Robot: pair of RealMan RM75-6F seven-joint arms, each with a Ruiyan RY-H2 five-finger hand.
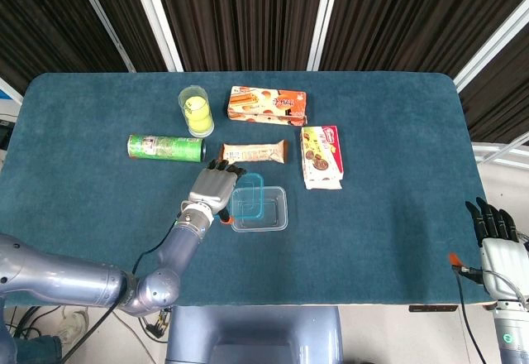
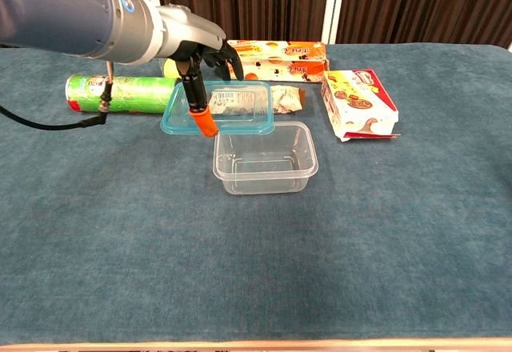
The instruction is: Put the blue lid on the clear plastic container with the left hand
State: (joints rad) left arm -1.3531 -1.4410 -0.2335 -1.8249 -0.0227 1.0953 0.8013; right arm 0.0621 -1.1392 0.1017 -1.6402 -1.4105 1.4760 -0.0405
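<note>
We are working over a dark teal cloth table [image 1: 99, 240] backed by dark slatted curtains. In the chest view, our left hand [image 2: 204, 52] is pinching the blue lid [image 2: 232, 106] between thumb and fingers, and the lid is hanging just above and behind the clear plastic container [image 2: 265, 158], which is sitting near the frame's center. In the head view the lid is overlapping the container's left half, so we are judging the carry nearly finished; what is remaining is centering the lid over the rim, lowering it and pressing it on. The lid looks offset toward the upper left of the container.

For room, the snack bar [image 1: 254, 153] is lying just above the container, the green chip can [image 1: 164, 147] is sitting further left, and the white cookie box [image 1: 321, 157] is lying to the upper right, apart from the container. The space below the container is reading as bare cloth. Our right hand [image 1: 498, 244] is hanging off the table edge at lower right, fingers straight, slightly spread and holding nothing.
</note>
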